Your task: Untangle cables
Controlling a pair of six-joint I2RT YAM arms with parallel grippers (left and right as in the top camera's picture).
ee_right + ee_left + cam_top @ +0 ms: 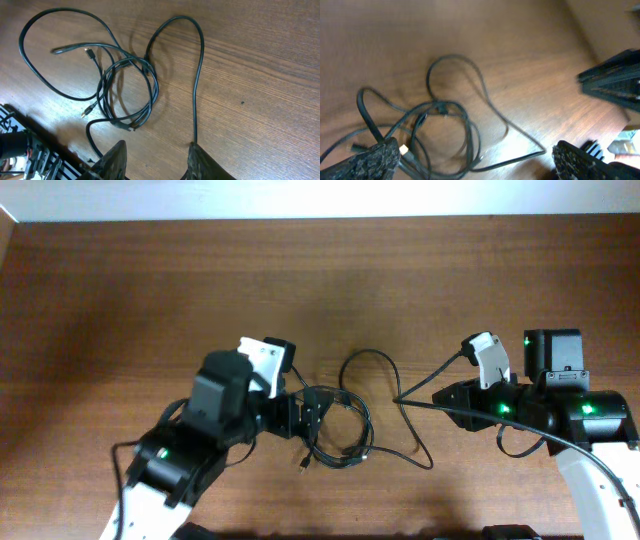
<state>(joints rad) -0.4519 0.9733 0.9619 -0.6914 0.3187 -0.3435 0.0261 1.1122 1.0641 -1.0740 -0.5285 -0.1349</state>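
The two thin black cables (340, 425) lie tangled in loose coils at the table's middle. One strand loops up and right to a sharp bend (397, 398). My left gripper (303, 415) is open at the tangle's left edge. In the left wrist view its fingers (475, 162) straddle the coils (445, 130), and a small pale plug (404, 149) lies by the left finger. My right gripper (440, 395) is open just right of the bend. In the right wrist view its fingers (155, 160) are apart, and one cable strand (197, 75) runs down to the right fingertip.
The brown wooden table (150, 290) spans the view, with a pale wall edge along the top. Thicker black arm wires hang by the right arm (520, 442). The left arm's gripper shows in the right wrist view (25, 150).
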